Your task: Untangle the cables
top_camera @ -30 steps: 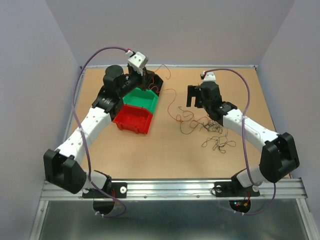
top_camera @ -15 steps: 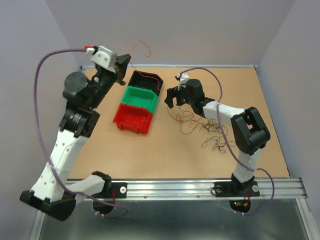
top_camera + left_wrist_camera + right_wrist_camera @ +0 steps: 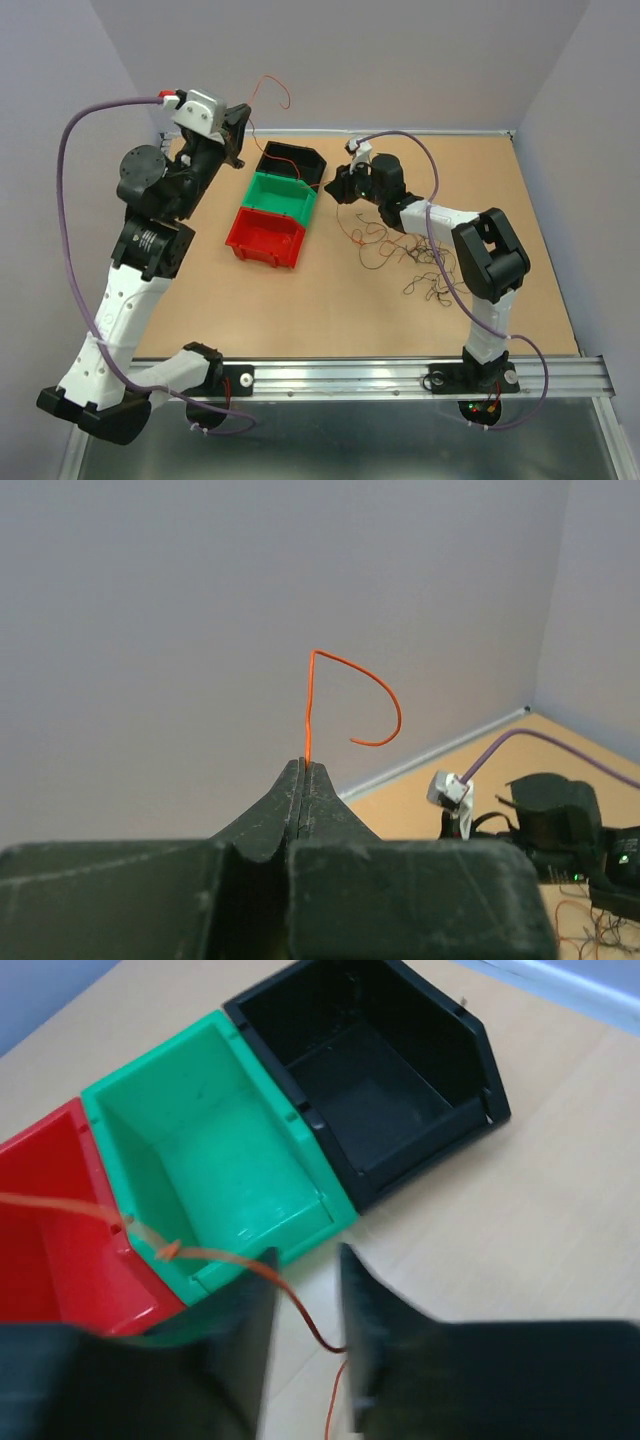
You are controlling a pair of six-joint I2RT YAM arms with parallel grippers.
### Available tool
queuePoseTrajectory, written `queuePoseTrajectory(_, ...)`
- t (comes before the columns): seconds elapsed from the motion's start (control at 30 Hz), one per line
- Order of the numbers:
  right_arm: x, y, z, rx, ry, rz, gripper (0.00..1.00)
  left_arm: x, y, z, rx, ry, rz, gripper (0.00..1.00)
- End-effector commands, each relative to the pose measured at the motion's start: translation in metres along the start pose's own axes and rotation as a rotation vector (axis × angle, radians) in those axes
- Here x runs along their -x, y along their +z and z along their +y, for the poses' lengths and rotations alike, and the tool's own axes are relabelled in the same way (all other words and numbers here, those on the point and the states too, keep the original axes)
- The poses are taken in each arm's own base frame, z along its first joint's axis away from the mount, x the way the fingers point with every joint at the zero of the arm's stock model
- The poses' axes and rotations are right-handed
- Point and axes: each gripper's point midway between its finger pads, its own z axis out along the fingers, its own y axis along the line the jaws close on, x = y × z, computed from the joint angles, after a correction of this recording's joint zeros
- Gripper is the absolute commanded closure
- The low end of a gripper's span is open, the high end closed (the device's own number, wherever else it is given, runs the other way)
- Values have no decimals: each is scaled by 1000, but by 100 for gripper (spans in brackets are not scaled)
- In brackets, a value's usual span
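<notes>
The step in hand looks like drawing one strand free of the tangle. The left tool [image 3: 303, 771] is raised high at the back left, its fingers clamped shut on a thin orange wire [image 3: 308, 705] whose free end hooks over above the tips. The right tool [image 3: 303, 1265] hovers low beside the bins with its fingers apart. An orange strand [image 3: 220, 1255] crosses the gap between them without being pinched. This strand is a lower part of the lifted wire. The main clump of cables [image 3: 415, 260], dark and reddish squiggles, lies on the surface to the right of the bins, near the right arm. The next move probably calls for the right tool to pinch the strand, or hold it down. The two arms could then draw apart gently, since wire this fine could slip out or drag the whole clump along. A black bin [image 3: 390, 1070], a green bin [image 3: 210, 1150] and a red bin [image 3: 50, 1250] sit touching in a row, and none shows a wire lying inside it. The surface [image 3: 200, 300] is a tan board, enclosed by plain pale lavender walls [image 3: 400, 60], with a metal rail [image 3: 350, 372] along the near edge.
</notes>
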Motion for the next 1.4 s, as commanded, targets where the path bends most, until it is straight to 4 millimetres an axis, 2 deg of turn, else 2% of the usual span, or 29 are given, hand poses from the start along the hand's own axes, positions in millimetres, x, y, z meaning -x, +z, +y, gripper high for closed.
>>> queuePoseTrajectory(0.0, 35, 3, 29, 144, -31, -125, 73, 0, 2, 8, 43, 21, -5, 100)
queuePoseTrajectory(0.03, 36, 2, 31, 149, -22, -127, 93, -5, 5, 10, 51, 26, 5, 100)
queuePoseTrajectory(0.07, 38, 0, 31, 151, -17, -130, 99, -6, 6, 12, 63, 31, 9, 100)
queuePoseTrajectory(0.13, 39, -5, 34, 155, -11, -135, 100, -15, 9, 20, 103, 42, 33, 100)
queuePoseTrajectory(0.17, 40, -11, 36, 156, -8, -139, 100, -29, 15, 23, 115, 61, 68, 100)
queuePoseTrajectory(0.2, 42, -14, 36, 151, -7, -144, 100, -33, 18, 26, 127, 72, 85, 100)
queuePoseTrajectory(0.23, 44, -17, 36, 141, 1, -147, 99, -54, 25, 25, 118, 86, 151, 100)
queuePoseTrajectory(0.3, 47, -28, 32, 94, 10, -158, 100, -70, 28, 27, 102, 131, 227, 100)
queuePoseTrajectory(0.33, 46, -32, 30, 79, 16, -157, 99, -95, 27, 24, 77, 154, 317, 100)
queuePoseTrajectory(0.43, 43, -45, 31, 56, 29, -149, 99, -132, 20, 13, -2, 191, 423, 100)
queuePoseTrajectory(0.47, 38, -49, 33, 57, 44, -128, 99, -157, 13, 10, -30, 215, 490, 100)
queuePoseTrajectory(0.57, 33, -56, 42, 93, 72, -107, 99, -201, -3, 4, -88, 249, 620, 100)
queuePoseTrajectory(0.8, 28, -78, 63, 169, 87, -90, 99, -254, -44, -17, -255, 300, 752, 100)
queuePoseTrajectory(0.93, 26, -86, 74, 200, 79, -83, 99, -283, -51, -23, -315, 295, 831, 100)
queuePoseTrajectory(1.07, 18, -90, 85, 223, 64, -59, 99, -302, -53, -26, -360, 302, 875, 100)
queuePoseTrajectory(1.2, 9, -88, 93, 242, 64, -38, 99, -331, -60, -22, -375, 341, 933, 100)
queuePoseTrajectory(1.3, 8, -85, 101, 261, 65, -33, 99, -356, -67, -19, -396, 346, 999, 100)
queuePoseTrajectory(1.37, 10, -83, 107, 277, 63, -36, 100, -366, -71, -18, -407, 333, 1029, 100)
